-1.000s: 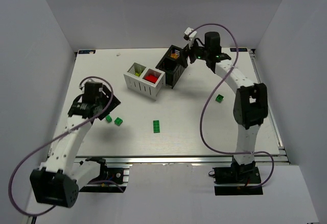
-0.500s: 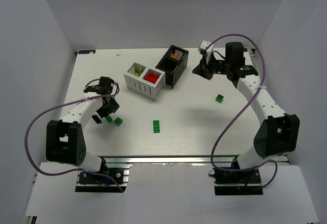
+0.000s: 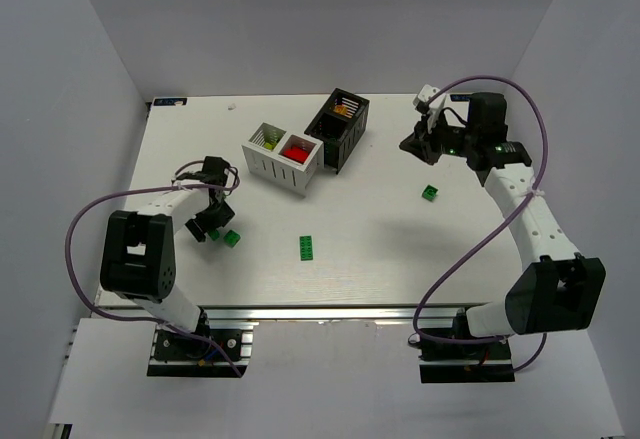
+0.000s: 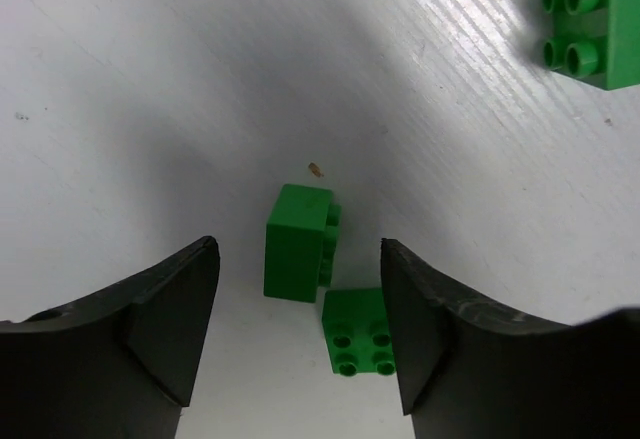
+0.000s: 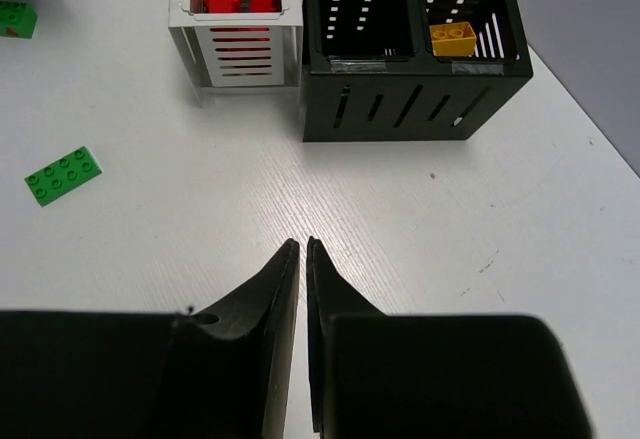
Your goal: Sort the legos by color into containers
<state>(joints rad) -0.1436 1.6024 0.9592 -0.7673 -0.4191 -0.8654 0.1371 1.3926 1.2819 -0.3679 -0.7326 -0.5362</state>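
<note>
Left gripper point(image 3: 207, 225) hovers over two of four green legos point(image 3: 308, 247). Two containers: white box point(image 3: 283, 157), black box point(image 3: 338, 129). Right gripper point(image 3: 416, 145) has swung right, off the black box. Left wrist: jaws spread, three legos, none held. Right wrist: jaws pinched together, empty; one yellow lego point(image 5: 452, 37) in black box.

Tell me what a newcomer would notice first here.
A long green brick lies alone near the front, and the left gripper hangs open over two smaller green bricks at the left. Farther back, red legos glow in the white container, beside the black container.
</note>
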